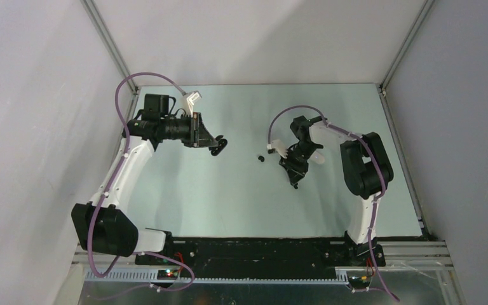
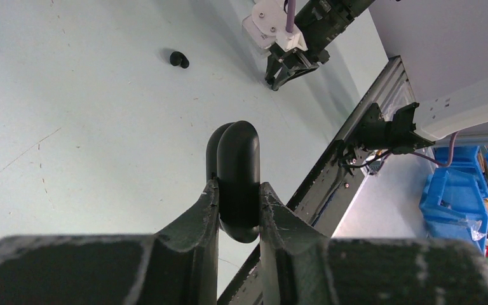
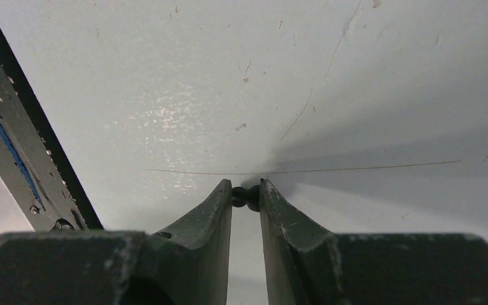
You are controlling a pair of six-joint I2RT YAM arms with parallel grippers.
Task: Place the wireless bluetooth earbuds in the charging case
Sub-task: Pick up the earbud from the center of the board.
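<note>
Worktop (image 1: 229, 210): pale, matte, finely scratched.

Charging case (image 2: 236, 165): black, oval, glossy, smooth as a pebble. It is held clear of the worktop over the left half, nearer the far edge. The left pincer (image 2: 238, 190) is clamped across its narrow flanks, and most of the shell stands out past the tips. Seen edge-on it shows two lobes. This is possibly a lid standing ajar, but the view is too poor to be sure.
- Handling, judged: hard shell, light, slippery. The curved flanks give the pads little flat to bear on, so it may twist or squirt out when pushed on.
- Best grip is low across the base half, leaving the lid and sockets free.

Right pincer (image 3: 246, 183): narrow, nipping a black earbud (image 3: 249, 196) at its very tips. It is close over the worktop, right of the middle.
- Handling, judged: near weightless, rigid, rounded and easily flicked away.
- Take it across the body with light pressure, with the end that seats in the case exposed.

Loose black earbud (image 1: 261, 157): lying on the worktop near the middle, between the two pincers and nearer the right one.
</note>
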